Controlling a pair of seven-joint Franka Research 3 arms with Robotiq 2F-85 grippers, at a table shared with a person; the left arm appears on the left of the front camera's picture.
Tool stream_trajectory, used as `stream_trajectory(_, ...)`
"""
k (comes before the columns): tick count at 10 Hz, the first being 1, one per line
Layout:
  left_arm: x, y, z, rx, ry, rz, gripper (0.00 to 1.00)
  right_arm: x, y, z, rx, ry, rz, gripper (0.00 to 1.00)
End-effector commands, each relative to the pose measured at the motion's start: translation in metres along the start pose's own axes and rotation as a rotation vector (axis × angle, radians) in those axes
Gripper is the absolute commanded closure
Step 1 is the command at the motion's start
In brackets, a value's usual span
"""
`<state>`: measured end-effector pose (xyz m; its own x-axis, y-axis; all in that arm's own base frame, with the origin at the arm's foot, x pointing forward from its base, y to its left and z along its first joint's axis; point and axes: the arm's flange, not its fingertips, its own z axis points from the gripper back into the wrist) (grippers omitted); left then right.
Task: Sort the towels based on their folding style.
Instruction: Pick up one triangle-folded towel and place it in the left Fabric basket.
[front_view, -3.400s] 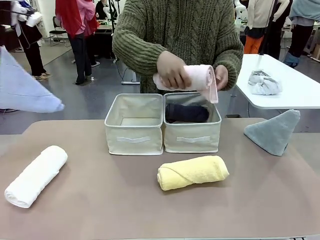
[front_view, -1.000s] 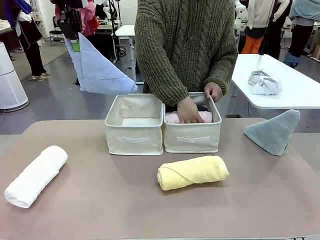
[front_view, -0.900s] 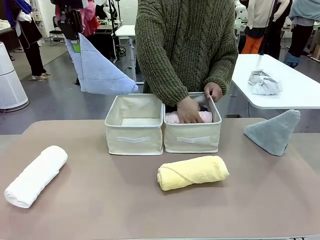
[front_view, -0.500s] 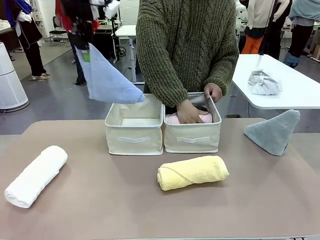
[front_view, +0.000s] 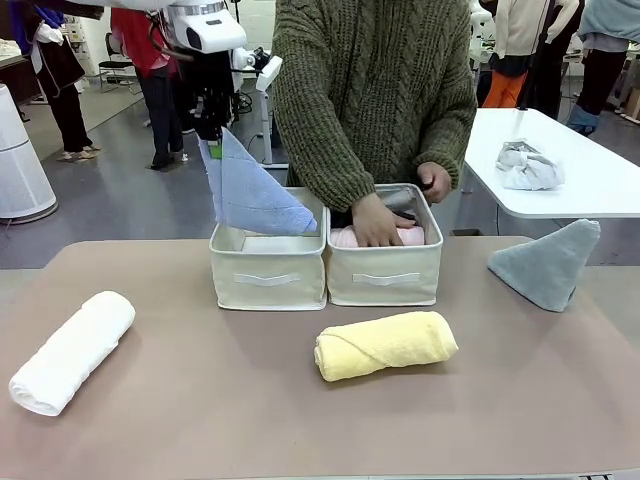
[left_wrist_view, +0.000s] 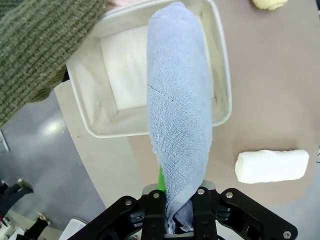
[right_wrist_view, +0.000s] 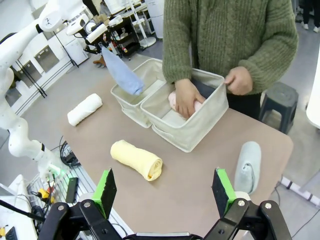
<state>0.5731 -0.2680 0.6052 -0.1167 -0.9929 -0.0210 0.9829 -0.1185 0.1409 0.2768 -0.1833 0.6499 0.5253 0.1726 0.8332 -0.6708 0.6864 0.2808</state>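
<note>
Fingers of the left gripper pinch the blue towel over one box. A hand covers the pink towel in the other; right gripper gapes, empty.

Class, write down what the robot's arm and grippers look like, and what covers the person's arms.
The left arm is white with rounded joints. The left gripper is black with bolted links. The right gripper is black with flat bright green pads. The person's sleeves are thick olive-green cable knit.
</note>
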Motion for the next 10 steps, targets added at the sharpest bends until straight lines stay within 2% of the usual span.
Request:
stream_trajectory(1,-0.004,-0.008,-0.017,0.040,0.012,0.032,0.83,0.000,-0.001,-0.001,0.010,-0.001,0.000,0.00)
stream_trajectory(3,-0.002,-0.013,-0.043,0.015,0.001,0.029,0.83,0.000,-0.001,-0.001,0.010,-0.001,0.000,0.00)
stream_trajectory(10,0.020,-0.024,-0.107,-0.030,0.071,-0.017,0.83,0.000,-0.001,-0.001,0.010,-0.001,0.000,0.00)
